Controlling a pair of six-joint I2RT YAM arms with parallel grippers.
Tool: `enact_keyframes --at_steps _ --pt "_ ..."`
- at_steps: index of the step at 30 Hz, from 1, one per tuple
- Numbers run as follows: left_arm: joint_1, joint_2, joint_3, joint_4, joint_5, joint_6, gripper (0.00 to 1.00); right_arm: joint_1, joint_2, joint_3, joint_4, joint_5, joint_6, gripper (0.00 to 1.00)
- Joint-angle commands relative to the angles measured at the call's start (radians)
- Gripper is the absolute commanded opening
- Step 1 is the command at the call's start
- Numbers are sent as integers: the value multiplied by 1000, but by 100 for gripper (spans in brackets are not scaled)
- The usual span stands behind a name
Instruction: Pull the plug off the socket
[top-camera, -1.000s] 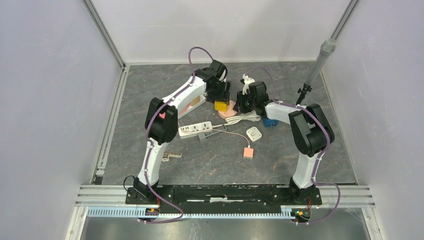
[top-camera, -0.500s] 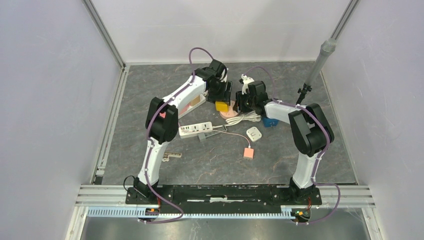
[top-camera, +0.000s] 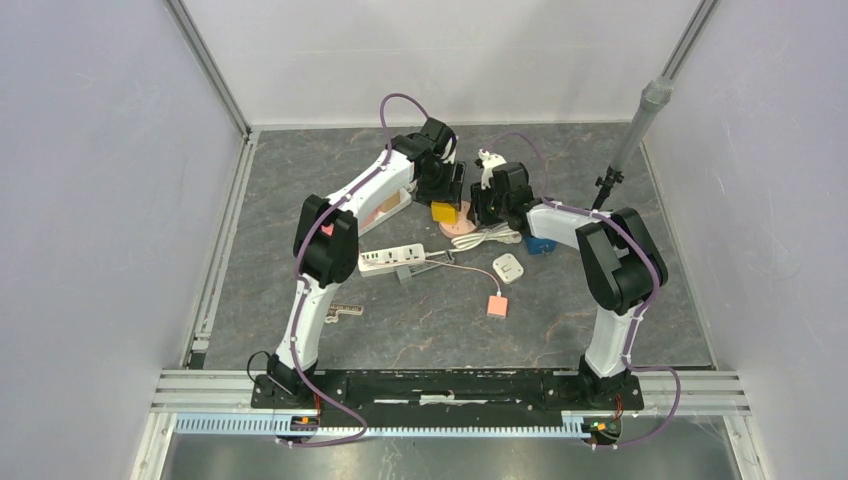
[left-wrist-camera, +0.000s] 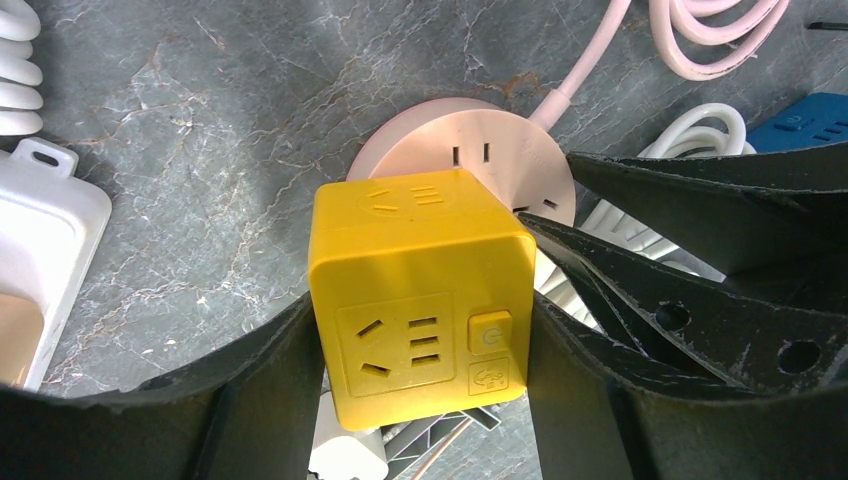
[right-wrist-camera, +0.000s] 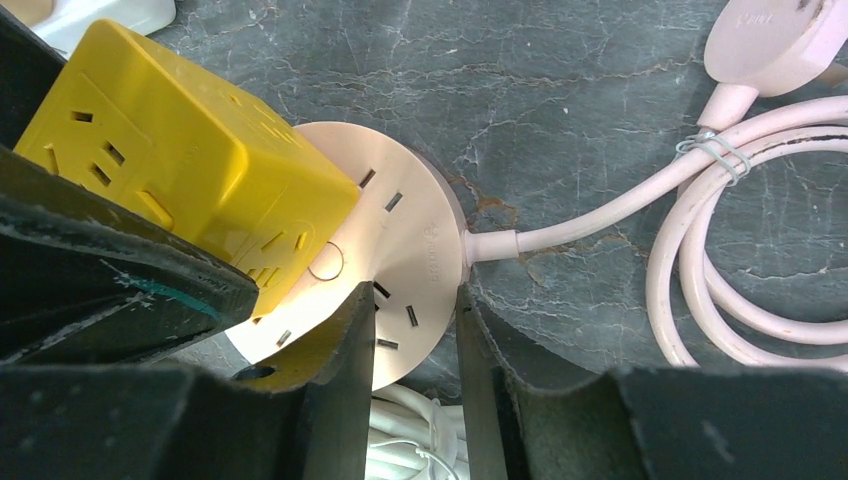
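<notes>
- Nearest the arm bases, well short of the round pale-pink plastic socket disc: a small salmon square block on a thin cord and, farther left, a small grey metal piece.
- Closer to the disc, still on its near side: a white square adapter and, left of that, a long white plastic power strip.
- Just near-right of the disc: a coil of white cable, with a blue plastic block farther right.
- Disc flat on the grey marbled tabletop.
- Seated on the disc's far-left part, not yet off: the yellow plastic cube plug.
- Left gripper: clamped on the cube, a black finger pressed against each side face.
- Right gripper: fingers a narrow gap apart, tips over the disc's rim, disc surface showing through the gap. Touching the disc or not, cannot tell.
- Leaving the rim just beside those tips: a pale-pink rubber cable, looped on the tabletop, with a pale-pink plug head beyond the loops.
- Left of the disc, under the left arm: a white and tan flat object.
- Farthest, well to the disc's far right: a grey pole, tilted.
</notes>
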Motion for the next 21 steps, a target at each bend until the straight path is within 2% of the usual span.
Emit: enact_keyframes --at_steps 1,6,9,11,13,17,21 --pt "-22 -38 91 82 177 -65 20 15 82 -59 -185 102 -63 37" --pt "-22 -81 34 148 174 -70 19 20 93 -59 -193 115 -61 37" --pt "-24 -121 -20 174 63 -51 18 20 97 -57 -196 115 -58 37" --pt "-25 -129 -52 178 -66 -43 17 20 101 -55 -199 115 -54 37" --pt "-28 -124 -64 179 -114 -50 17 20 109 -47 -208 115 -49 36" --pt "-58 -117 -71 178 -76 -37 17 20 106 -57 -192 114 -42 36" --pt "-67 -110 -74 184 57 3 16 20 122 -54 -179 75 -33 35"
